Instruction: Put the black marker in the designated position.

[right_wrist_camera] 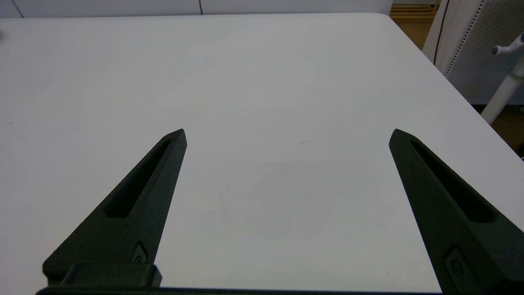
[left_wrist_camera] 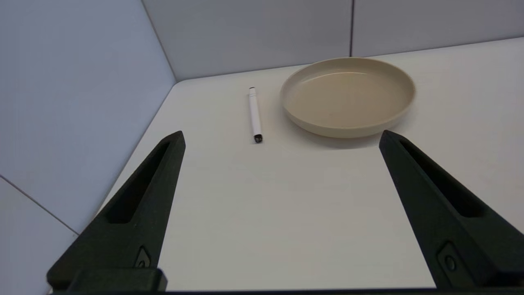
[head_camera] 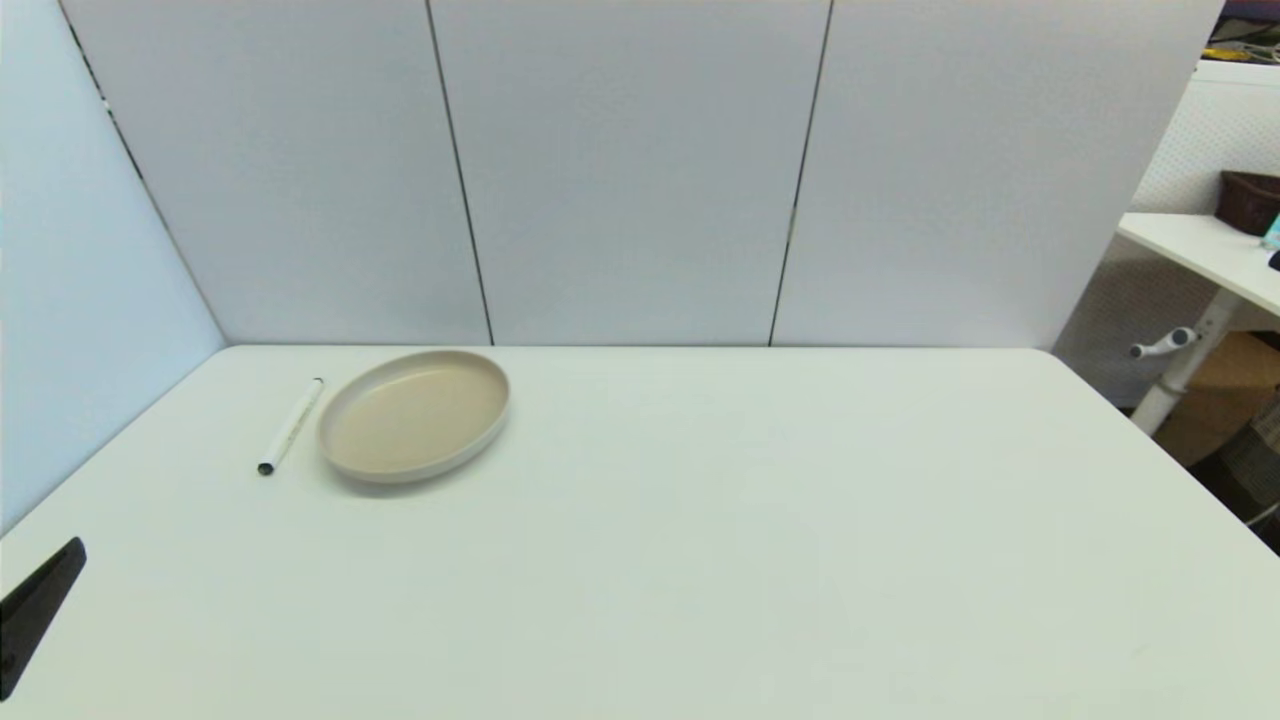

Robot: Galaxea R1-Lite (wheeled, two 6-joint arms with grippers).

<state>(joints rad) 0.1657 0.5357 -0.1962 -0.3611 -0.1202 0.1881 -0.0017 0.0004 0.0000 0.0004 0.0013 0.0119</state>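
Hovering near left, left gripper (left_wrist_camera: 281, 137) fingers wide apart, empty; slim white black-tipped marker (head_camera: 291, 426) lies beside beige round plate (head_camera: 414, 415); right gripper (right_wrist_camera: 287, 135) likewise spread.

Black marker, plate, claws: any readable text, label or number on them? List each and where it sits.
No text can be read.
black marker: faint print along the white barrel, too small to read.
beige plate: no markings.
left claw, right claw: both open, plain black fingers, no lettering.

Matt surfaces throughout

Smooth matt beige plate (head_camera: 413, 415), smooth white-barrelled black marker (head_camera: 291, 426), matt white table (head_camera: 700, 560), matt black fingers (left_wrist_camera: 135, 213).
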